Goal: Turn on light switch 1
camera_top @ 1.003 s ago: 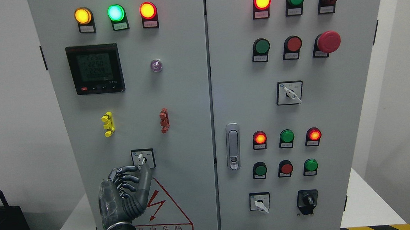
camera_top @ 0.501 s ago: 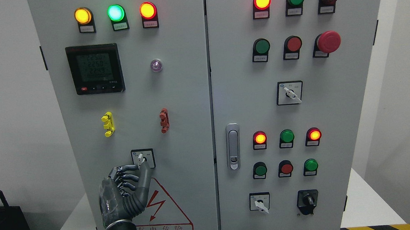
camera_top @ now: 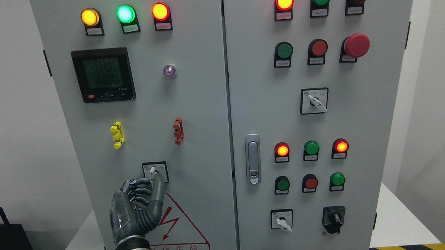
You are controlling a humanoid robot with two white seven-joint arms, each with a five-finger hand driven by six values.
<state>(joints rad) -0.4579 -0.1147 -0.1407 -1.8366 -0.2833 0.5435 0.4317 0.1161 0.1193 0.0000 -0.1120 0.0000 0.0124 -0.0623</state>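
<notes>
One rotary switch (camera_top: pixel 154 172), lower part of left cabinet door (camera_top: pixel 198 115), above the warning triangle (camera_top: pixel 178 228). Lever tilted up-left. Left hand (camera_top: pixel 138 207) directly beneath, fingers curled, thumb tip touching lever's lower end; hold not confirmed. Right hand absent from view.

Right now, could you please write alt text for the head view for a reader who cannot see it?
The robot's left hand reaches up to a small rotary switch low on the left door of a grey electrical cabinet, fingertips at its lever. Both doors carry lit lamps, push buttons and other switches; a meter sits upper left.
</notes>
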